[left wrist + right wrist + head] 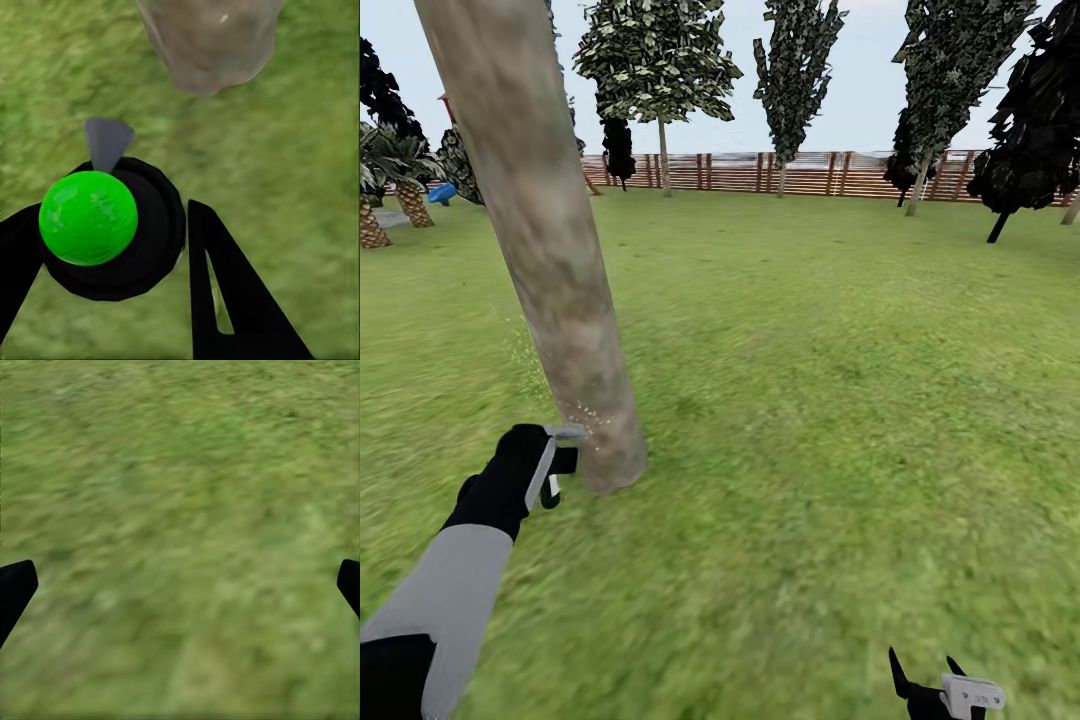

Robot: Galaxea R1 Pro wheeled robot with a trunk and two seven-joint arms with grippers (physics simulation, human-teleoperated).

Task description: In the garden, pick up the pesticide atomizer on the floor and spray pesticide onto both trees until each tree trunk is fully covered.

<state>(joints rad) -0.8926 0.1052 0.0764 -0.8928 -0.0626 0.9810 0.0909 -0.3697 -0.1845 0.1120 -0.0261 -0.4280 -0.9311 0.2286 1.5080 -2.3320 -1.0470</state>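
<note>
My left gripper [556,466] is shut on the pesticide atomizer [565,461], a small black bottle. In the left wrist view the atomizer [112,232] has a bright green round top and a grey nozzle, and sits between the fingers [225,285] of the left gripper [112,217]. It is held close to the foot of a thick, pale mottled tree trunk [550,250], also seen in the wrist view [210,37]. Fine white specks hang by the trunk base [585,415]. My right gripper [935,690] is low over the grass and open [184,585], holding nothing.
Green lawn [810,400] stretches to a brown slat fence [810,172]. Several other trees [660,70] stand along it, with dark bushes at the right [1030,140]. Palm-like plants [400,180], a blue object [442,192] and a sliver of grey paving [388,217] are far left.
</note>
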